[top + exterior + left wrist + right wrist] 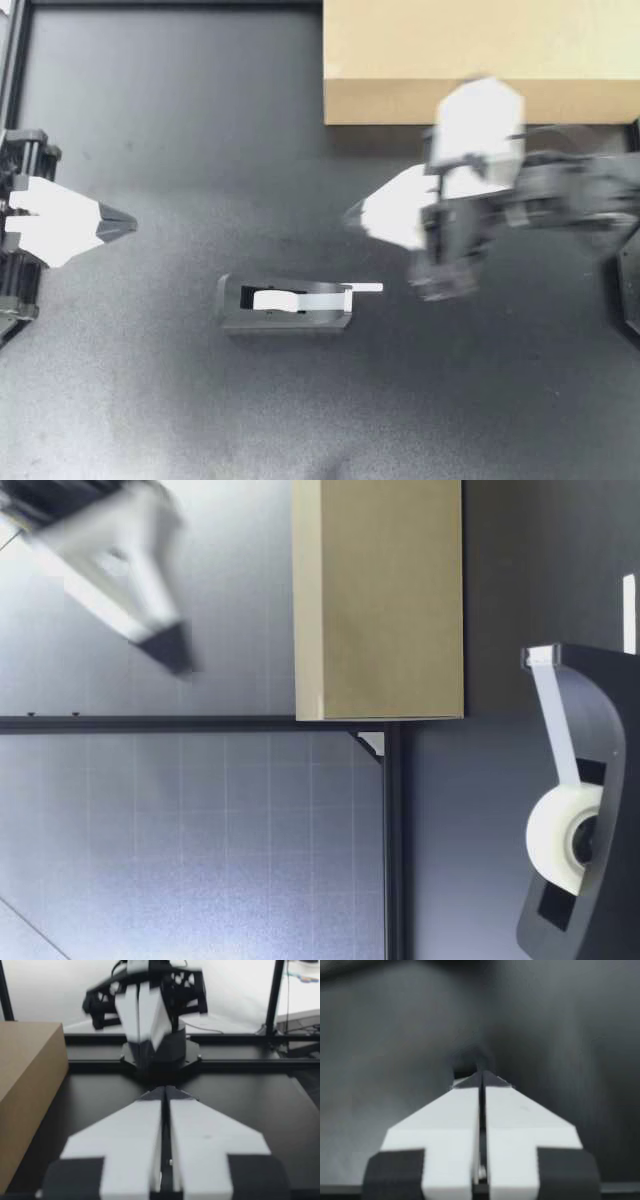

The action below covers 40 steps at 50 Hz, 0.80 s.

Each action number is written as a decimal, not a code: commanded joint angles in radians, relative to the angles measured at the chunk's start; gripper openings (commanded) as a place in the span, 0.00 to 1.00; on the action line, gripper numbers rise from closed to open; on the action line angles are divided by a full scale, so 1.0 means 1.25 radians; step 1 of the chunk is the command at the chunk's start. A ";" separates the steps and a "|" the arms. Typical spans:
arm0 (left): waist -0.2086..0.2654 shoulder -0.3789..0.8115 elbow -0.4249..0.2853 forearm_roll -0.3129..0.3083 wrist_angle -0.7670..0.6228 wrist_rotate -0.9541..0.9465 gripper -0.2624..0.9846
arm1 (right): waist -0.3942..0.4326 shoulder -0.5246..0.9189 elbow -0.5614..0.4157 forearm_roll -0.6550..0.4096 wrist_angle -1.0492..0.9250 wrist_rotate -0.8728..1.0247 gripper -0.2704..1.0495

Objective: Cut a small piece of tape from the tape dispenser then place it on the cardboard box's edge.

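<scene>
Matte black table [150, 400] fills the top view. At its 1 o'clock corner sits a tan rectangular cardboard box [480, 60], against the far edge. Near the middle, a little toward 6 o'clock, lies a black plastic tape dispenser [285, 305] with a white roll of tape [275, 299] in it. A short white tape end [365, 288] sticks out past the cutter toward 3 o'clock, and neither claw touches it. From table height the dispenser [590, 810] stands upright close to the camera, with tape running from the roll up to the cutter, and the box [380, 600] stands farther back.

My left claw [130, 224] sits at 9 o'clock of the table, well apart from the dispenser, its tip pointing toward 3 o'clock. Its white fingers [200, 1140] are pressed together with nothing between them.

My right claw [350, 213] is at about 1 o'clock from the dispenser, near the tape end but apart from it, its tip pointing toward 9 o'clock. The arm behind it is blurred. Its wrist view shows both white fingers [445, 1130] closed flat against each other, empty, over bare table.
</scene>
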 commanded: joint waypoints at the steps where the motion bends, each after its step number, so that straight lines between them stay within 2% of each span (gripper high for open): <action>1: -0.001 0.004 -0.005 -0.001 -0.009 -0.001 0.12 | 0.004 0.047 -0.072 0.002 0.090 0.001 0.13; 17: -0.001 0.005 0.016 -0.001 -0.009 -0.009 0.12 | 0.026 0.239 -0.285 0.004 0.447 -0.015 0.13; 23: -0.001 0.006 0.026 -0.001 -0.009 -0.010 0.12 | 0.022 0.291 -0.367 0.053 0.590 -0.076 0.13; 28: -0.001 0.005 0.029 -0.001 -0.009 -0.011 0.12 | -0.010 0.326 -0.426 0.195 0.676 -0.209 0.13; 35: -0.001 0.005 0.028 -0.004 -0.009 -0.011 0.12 | -0.094 0.372 -0.434 0.490 0.776 -0.418 0.13; 38: -0.001 0.005 0.028 -0.005 -0.009 -0.011 0.12 | -0.121 0.394 -0.434 0.568 0.801 -0.470 0.13; 40: -0.001 0.006 0.028 -0.005 -0.009 -0.011 0.12 | -0.135 0.406 -0.438 0.585 0.806 -0.487 0.13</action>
